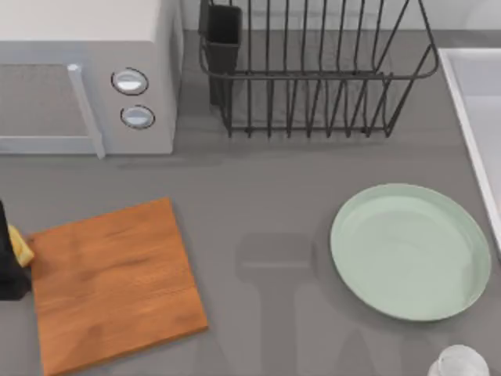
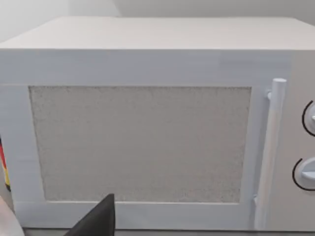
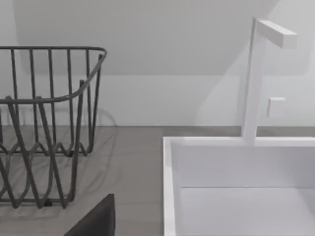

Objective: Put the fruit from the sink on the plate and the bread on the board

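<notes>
On the grey counter, our left gripper (image 1: 11,262), still empty, must next pick up the bread for the board (image 1: 113,283).

Open grey table (image 1: 266,235) lies across the middle of the top view, between the board (image 1: 113,282) at lower left and the plate (image 1: 411,251) at lower right. The microwave (image 1: 86,74) blocks the upper left, the wire rack (image 1: 313,70) the upper centre, and the sink (image 1: 477,117) rim bounds the right edge.
</notes>
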